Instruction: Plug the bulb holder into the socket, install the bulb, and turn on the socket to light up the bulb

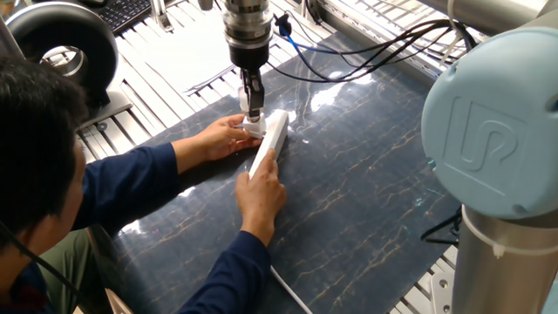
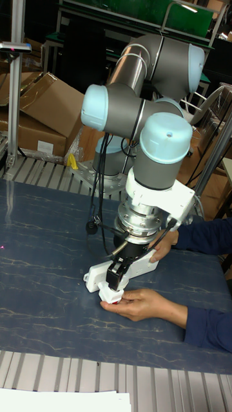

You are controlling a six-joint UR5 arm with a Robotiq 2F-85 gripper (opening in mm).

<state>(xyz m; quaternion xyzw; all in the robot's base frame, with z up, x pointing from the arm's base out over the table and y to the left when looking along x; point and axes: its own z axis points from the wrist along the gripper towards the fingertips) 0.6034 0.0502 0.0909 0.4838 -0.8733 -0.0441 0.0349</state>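
tool (image 1: pixel 253 116) clenched on bulb holder (image 2: pixel 111 295), upper centre of fixed view | holder just beside socket (image 1: pixel 269 142) end on table (image 1: pixel 366 201) | person's hands (image 1: pixel 260 194) steady both

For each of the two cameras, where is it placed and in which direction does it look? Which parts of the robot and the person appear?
Fixed view: high, behind the person's shoulder, looking down across the table; shows the head, both arms, the robot's shoulder joint and its gripper.
Tall fixed view: high at the opposite table edge, facing the robot front-on; shows the whole arm and the person's hands.
Shared: the gripper, the socket, the small white part at the gripper's tip, both hands.
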